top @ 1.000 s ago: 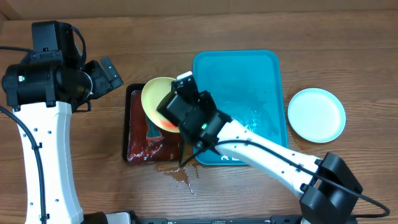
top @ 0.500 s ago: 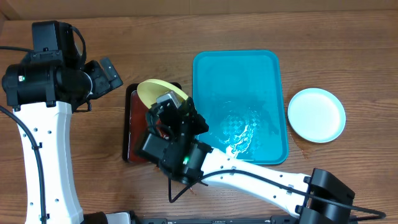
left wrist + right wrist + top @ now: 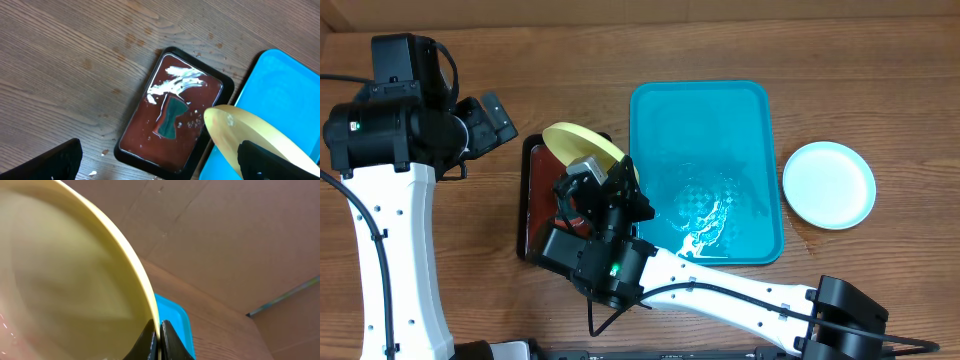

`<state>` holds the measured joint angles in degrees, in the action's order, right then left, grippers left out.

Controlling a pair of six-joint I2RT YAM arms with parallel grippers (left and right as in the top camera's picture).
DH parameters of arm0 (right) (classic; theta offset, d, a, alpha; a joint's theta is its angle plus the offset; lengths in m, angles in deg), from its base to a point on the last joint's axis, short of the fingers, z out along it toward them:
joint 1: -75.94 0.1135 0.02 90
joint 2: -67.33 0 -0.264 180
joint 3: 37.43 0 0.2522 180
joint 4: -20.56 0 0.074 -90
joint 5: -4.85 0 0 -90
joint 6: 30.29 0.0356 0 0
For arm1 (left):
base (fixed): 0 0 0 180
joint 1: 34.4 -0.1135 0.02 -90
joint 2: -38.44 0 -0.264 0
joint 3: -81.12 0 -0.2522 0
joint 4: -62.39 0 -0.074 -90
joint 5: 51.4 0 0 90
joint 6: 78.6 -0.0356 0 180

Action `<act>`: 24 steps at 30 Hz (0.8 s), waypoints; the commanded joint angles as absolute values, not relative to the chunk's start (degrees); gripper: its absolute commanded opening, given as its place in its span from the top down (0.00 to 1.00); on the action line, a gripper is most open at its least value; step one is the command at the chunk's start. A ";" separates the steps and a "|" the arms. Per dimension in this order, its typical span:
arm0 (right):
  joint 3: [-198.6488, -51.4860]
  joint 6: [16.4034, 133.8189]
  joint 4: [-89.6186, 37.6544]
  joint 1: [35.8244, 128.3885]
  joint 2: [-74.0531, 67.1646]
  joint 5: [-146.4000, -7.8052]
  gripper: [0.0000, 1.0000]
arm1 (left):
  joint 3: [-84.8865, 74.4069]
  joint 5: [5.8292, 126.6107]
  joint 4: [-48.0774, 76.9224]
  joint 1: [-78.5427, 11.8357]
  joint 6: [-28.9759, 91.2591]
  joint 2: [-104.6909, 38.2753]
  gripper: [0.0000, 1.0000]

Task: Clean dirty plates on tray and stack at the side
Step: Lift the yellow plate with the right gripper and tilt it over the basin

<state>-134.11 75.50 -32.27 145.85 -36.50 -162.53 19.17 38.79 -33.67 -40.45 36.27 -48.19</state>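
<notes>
Right arm (image 3: pixel 720 290) note for you: it runs from the lower right of the overhead frame up to centre, wrist turned so the right gripper (image 3: pixel 610 190) points toward the top of the frame. Its fingers (image 3: pixel 150 337) are pinched on the rim of the yellow-green plate (image 3: pixel 578 143), one on each face. The plate stands tilted steeply on edge, directly above the gripper in the frame, over the upper right corner of the black tray (image 3: pixel 532 200), just left of the turquoise tray (image 3: pixel 705 120).

Your left gripper (image 3: pixel 495 118) sits at upper left, near the black tray but clear of it; in its wrist view the fingers are spread wide with nothing between them.

Black tray holds dark red liquid, white streaks and a dark green patch. Turquoise tray is wet, with glints at lower centre. Blue-white plate (image 3: pixel 828 184) lies flat at right on the wooden table (image 3: pixel 570 60), apart from the turquoise tray. Brown cardboard wall (image 3: pixel 225 245) stands behind.
</notes>
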 commanded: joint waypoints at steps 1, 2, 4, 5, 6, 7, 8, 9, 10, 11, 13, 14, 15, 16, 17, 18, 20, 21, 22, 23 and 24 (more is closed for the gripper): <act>-135.29 75.75 -32.00 146.07 -35.17 -164.65 0.96 | 19.81 38.00 -33.65 -40.77 35.35 -48.54 0.00; -135.29 75.75 -32.00 146.07 -35.17 -164.65 0.96 | 19.81 38.00 -33.65 -40.77 35.35 -48.54 0.00; -135.29 75.75 -31.98 146.07 -35.17 -164.63 0.96 | 19.81 38.00 -33.65 -40.77 35.35 -48.54 0.00; -135.29 75.75 -31.98 146.07 -35.17 -164.63 0.96 | 19.81 37.98 -33.65 -40.77 35.37 -48.54 0.00; -135.29 75.75 -31.96 146.07 -35.17 -164.63 0.96 | 19.81 37.98 -33.65 -40.77 35.35 -48.54 0.00; -135.29 75.77 -31.96 146.07 -35.17 -164.63 0.96 | 19.81 37.98 -33.65 -40.77 35.35 -48.54 0.01; -135.29 75.77 -31.92 146.07 -35.17 -164.63 0.96 | 19.81 37.98 -33.65 -40.77 35.35 -48.54 0.00; -135.29 75.75 -31.81 146.07 -35.17 -164.65 0.96 | 19.81 38.00 -33.65 -40.77 35.35 -48.54 0.00; -135.29 75.75 -31.79 146.07 -35.17 -164.63 0.96 | 19.81 38.00 -33.65 -40.77 35.35 -48.54 0.00; -135.29 75.75 -31.79 146.07 -35.17 -164.63 0.96 | 19.81 38.00 -33.65 -40.77 35.37 -48.54 0.00; -135.29 75.77 -31.79 146.07 -35.17 -164.65 0.96 | 19.81 37.98 -33.65 -40.77 35.37 -48.54 0.00; -135.29 75.75 -31.79 146.07 -35.17 -164.63 0.96 | 19.81 38.00 -33.65 -40.77 35.35 -48.54 0.00; -135.29 75.77 -31.79 146.07 -35.17 -164.63 0.96 | 19.81 37.98 -33.65 -40.77 35.35 -48.54 0.00; -135.29 75.77 -31.79 146.07 -35.17 -164.63 0.96 | 19.81 37.98 -33.65 -40.77 35.35 -48.54 0.00; -135.29 75.77 -31.79 146.07 -35.17 -164.63 0.96 | 19.81 38.00 -33.65 -40.77 35.37 -48.54 0.00; -135.29 76.05 -31.79 146.07 -35.17 -164.39 0.96 | 19.81 37.98 -33.65 -40.77 35.35 -48.54 0.00; -135.26 76.16 -31.83 146.07 -35.17 -159.21 0.96 | 19.81 38.00 -33.65 -40.77 35.37 -48.54 0.00; -135.26 76.16 -31.92 146.07 -35.17 -154.68 0.96 | 19.81 37.98 -33.65 -40.77 35.37 -48.54 0.00; -135.26 76.12 -32.20 146.07 -35.19 -149.00 0.96 | 19.81 38.00 -33.65 -40.77 35.35 -48.54 0.00; -135.20 75.90 -32.48 146.03 -35.19 -145.39 0.96 | 19.81 38.00 -33.65 -40.77 35.35 -48.54 0.00; -135.11 75.92 -32.75 145.57 -35.24 -145.66 0.96 | 19.81 37.98 -33.65 -40.77 35.37 -48.54 0.00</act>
